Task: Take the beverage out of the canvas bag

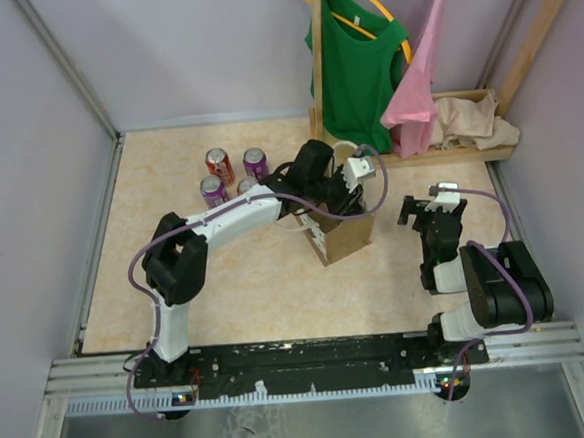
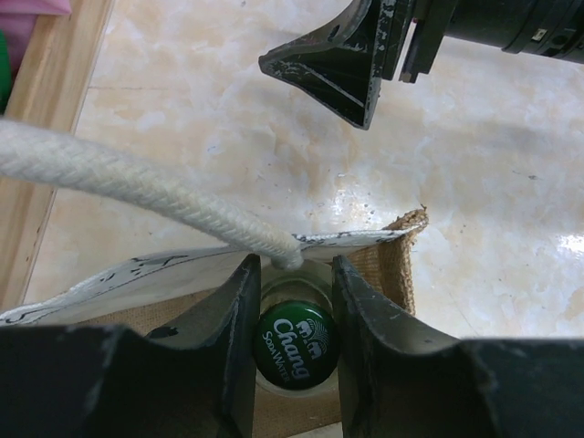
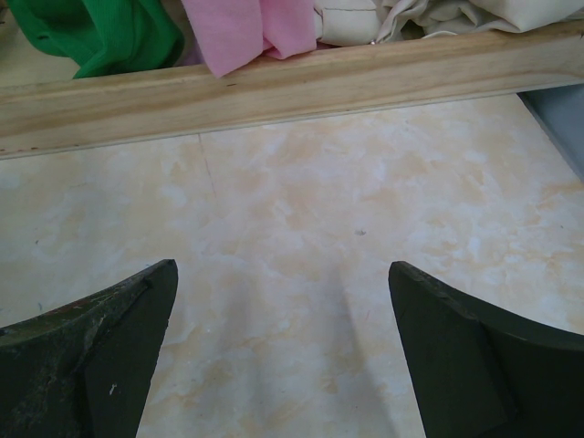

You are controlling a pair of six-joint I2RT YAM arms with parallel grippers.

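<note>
The beverage is a bottle with a green Chang cap [image 2: 294,347]. It stands upright inside the canvas bag [image 2: 399,265], near the middle of the worktop [image 1: 247,292]. It is probably glass: hard, smooth, a bit heavy, and easy to break. The neck just under the cap looks best to hold.

The left hand [image 2: 294,274] has a finger close on each side of the cap; I cannot tell if it squeezes. A white rope handle [image 2: 137,187] crosses at 11 o'clock. The right hand [image 1: 427,210], at 3 o'clock of the bag, is spread wide and holds nothing.
</note>
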